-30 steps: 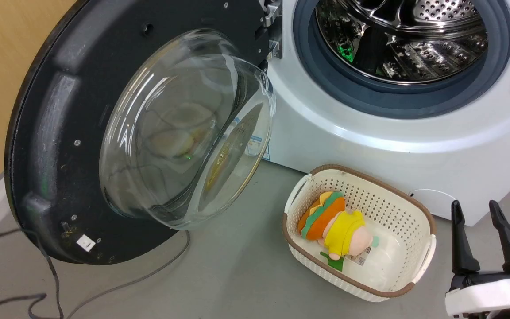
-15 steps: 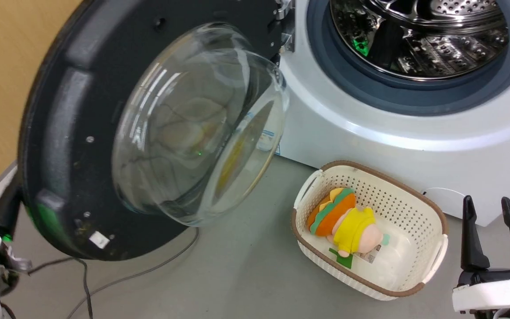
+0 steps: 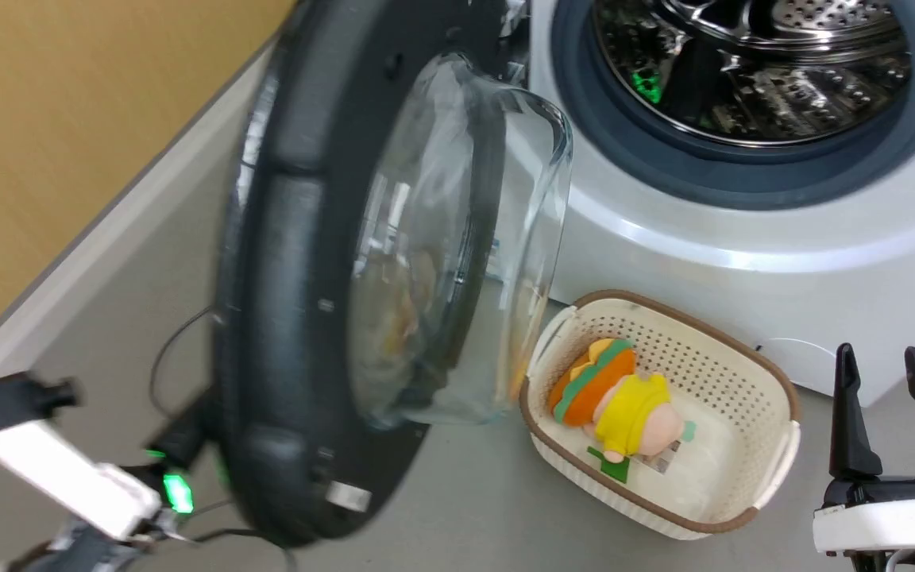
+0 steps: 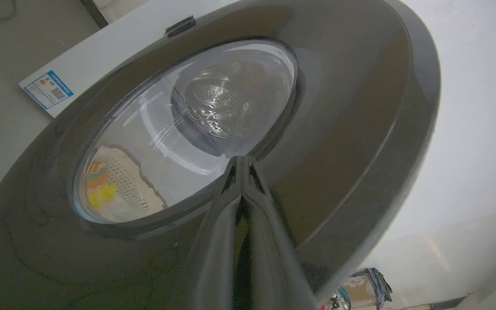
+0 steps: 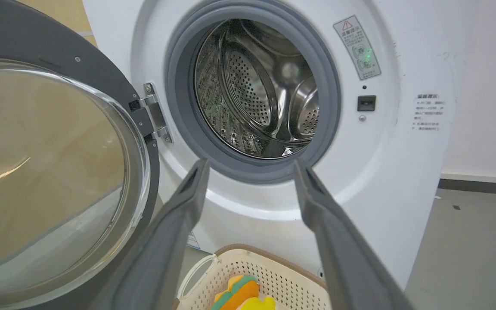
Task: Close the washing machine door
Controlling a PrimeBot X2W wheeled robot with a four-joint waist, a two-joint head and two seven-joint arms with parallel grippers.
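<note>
— Black door (image 3: 291,318): which parts are obscured?
— Its outline is motion-blurred in the head view, and its top is cut off. It stands half open, edge-on to the head camera, hinged to the washer (image 3: 743,262) beside the drum opening. The left gripper (image 4: 242,160) is at the door's outer face. The wrist view shows both fingers pressed together, holding nothing, tips at the window rim. Contact is evident. The left arm (image 3: 52,469) is a pale blur.
— Materials?
— Door: glossy outside, matte inside, with a bulging clear glass bowl (image 3: 465,238). Washer: smooth white shell, grey rubber gasket (image 3: 743,179), perforated steel drum (image 3: 767,79). Basket (image 3: 696,349): cream perforated plastic, brown rim, rounded rectangle. It sits on the floor just in front of the washer, beside the bowl. Toy (image 3: 624,401): soft, in yellow, orange and green, lying inside the basket.
— Counts?
— One door, one washer, one basket, one toy, one metal hinge (image 5: 155,114), two grippers. The right gripper (image 3: 880,353) has its two fingers spread wide, empty, well apart from the door.
</note>
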